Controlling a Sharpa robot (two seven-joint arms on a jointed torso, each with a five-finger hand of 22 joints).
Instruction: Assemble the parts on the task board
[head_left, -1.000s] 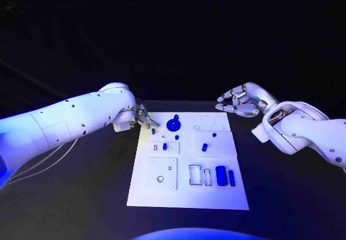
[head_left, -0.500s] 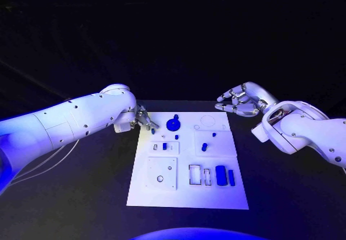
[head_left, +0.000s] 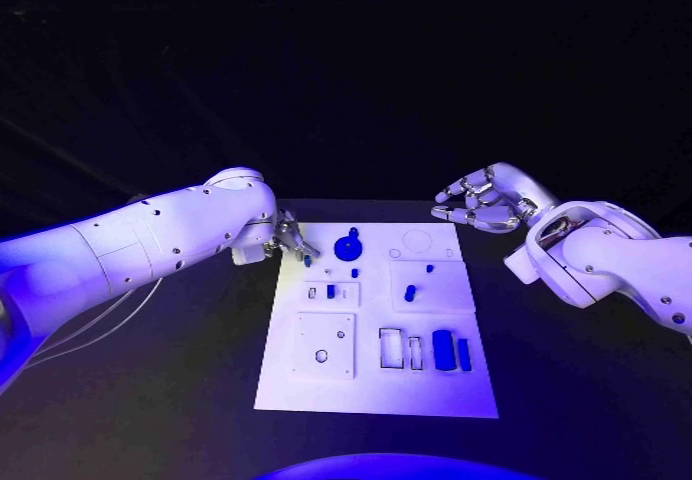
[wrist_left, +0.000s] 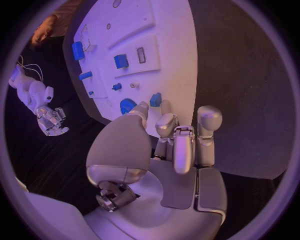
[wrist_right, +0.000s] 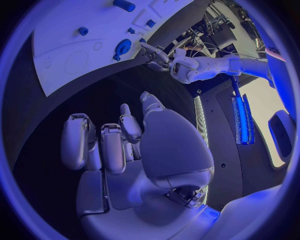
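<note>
The white task board (head_left: 375, 385) lies mid-table with several small blue parts on it. A round blue knob (head_left: 348, 246) stands near its far edge, and two blue blocks (head_left: 441, 351) sit at the near right. My left hand (head_left: 289, 240) hovers at the board's far left corner. Its fingers are bent and slightly apart, with the tips beside a small blue peg (head_left: 306, 261) (wrist_left: 155, 99). I cannot tell whether they touch it. My right hand (head_left: 483, 205) hangs off the far right corner with its fingers loosely bent, holding nothing (wrist_right: 125, 145).
Black table (head_left: 159, 400) surrounds the board on all sides. Pale cables (head_left: 72, 330) trail under my left arm. The right wrist view shows the board (wrist_right: 62, 45), the knob (wrist_right: 122, 47) and my left hand (wrist_right: 156, 57) beyond.
My left arm and hand have edged slightly toward the board. The blue peg has stayed in place, and the right hand has not moved.
</note>
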